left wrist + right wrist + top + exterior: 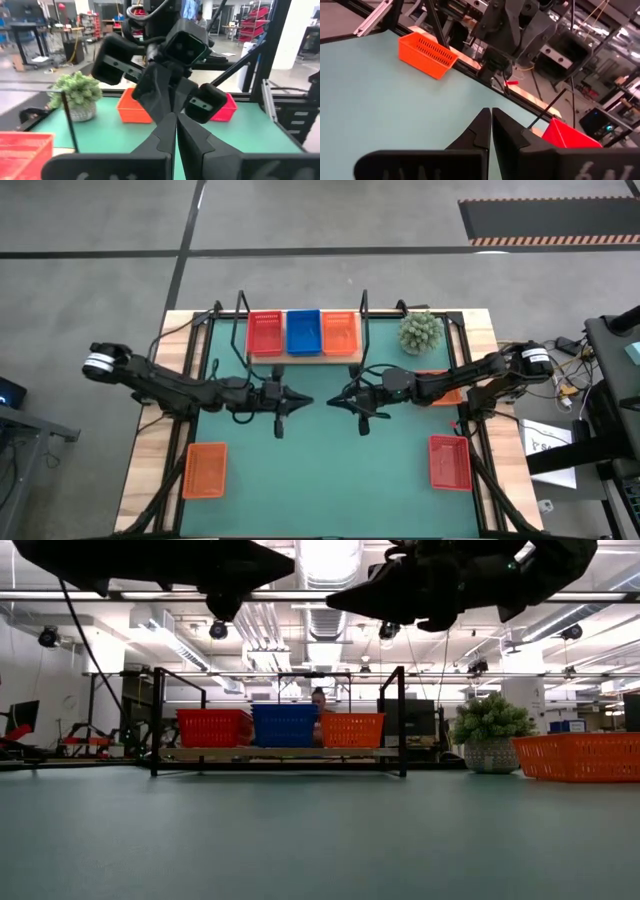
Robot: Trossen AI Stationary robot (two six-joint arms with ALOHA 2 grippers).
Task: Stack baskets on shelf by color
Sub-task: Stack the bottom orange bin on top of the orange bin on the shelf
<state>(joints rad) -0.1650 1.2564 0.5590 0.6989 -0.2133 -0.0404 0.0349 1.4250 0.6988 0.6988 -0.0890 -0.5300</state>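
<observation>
- Left claw point(306, 400): fingers pressed together, empty, raised above the middle of the green surface point(330, 470).
- Right claw point(333, 400): likewise closed on nothing, tip facing the left claw, the two near each other.
- Shelf point(305, 356): at the far edge of the surface, carrying a red basket point(265, 333), a blue basket point(303, 331) and an orange basket point(340, 333) side by side.
- Loose baskets: orange one point(205, 470) near left, red one point(449, 461) near right, another orange point(447, 393) partly under the right arm.
- Potted plant point(420, 332): beside the shelf.
</observation>
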